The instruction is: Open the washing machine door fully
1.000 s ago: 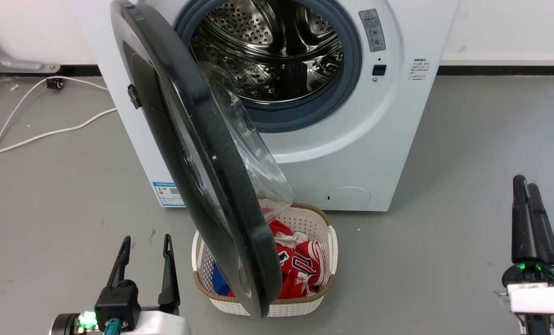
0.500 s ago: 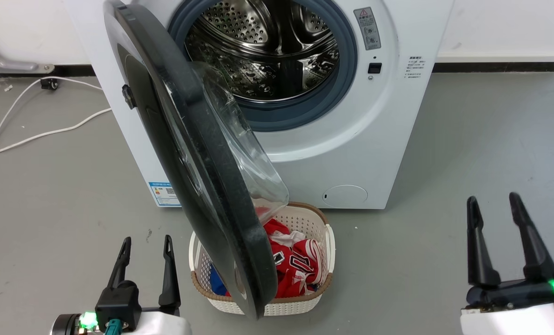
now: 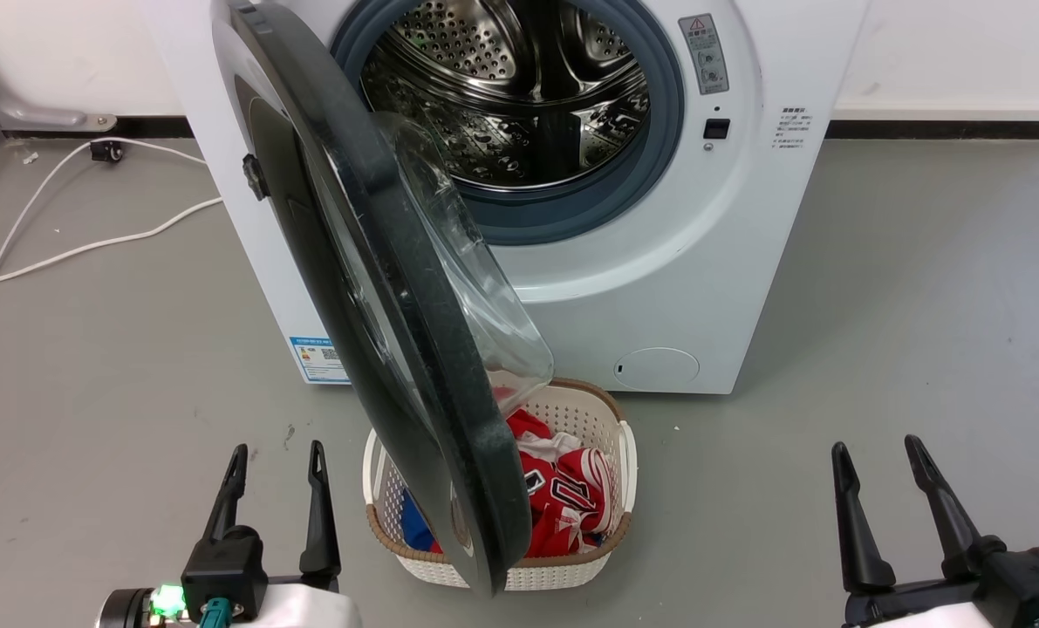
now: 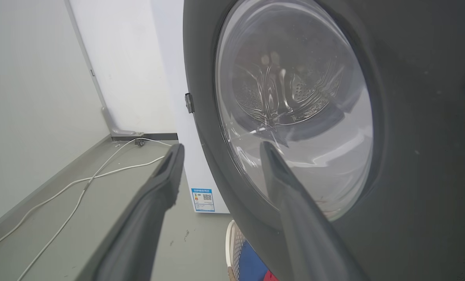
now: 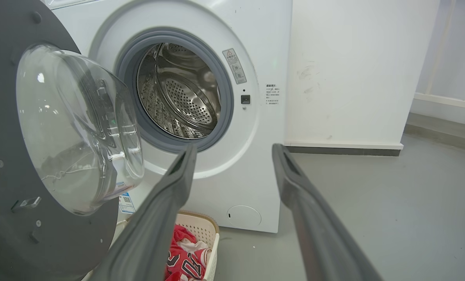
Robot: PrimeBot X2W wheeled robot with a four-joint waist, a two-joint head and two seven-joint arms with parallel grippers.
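Note:
The white washing machine [image 3: 659, 262] stands ahead with its steel drum [image 3: 519, 96] exposed. Its round black door [image 3: 371, 288] is swung out on the left hinge, roughly edge-on to me, the clear glass bowl [image 3: 467, 279] bulging toward the drum. My left gripper [image 3: 275, 458] is open at the lower left, left of the door's lower edge and apart from it; the left wrist view shows the door's outer face [image 4: 412, 117] close ahead. My right gripper [image 3: 877, 453] is open at the lower right, empty; the right wrist view shows the door's inner side [image 5: 6, 218] and the drum [image 5: 181, 97].
A white laundry basket [image 3: 606, 541] with red and blue clothes sits on the floor under the door's lower edge. White cables [image 3: 65, 244] trail across the grey floor at the left. The wall runs behind the machine.
My right gripper stayed open and dropped lower and leftward in the head view. The camera shifted slightly. The door and left gripper stayed put.

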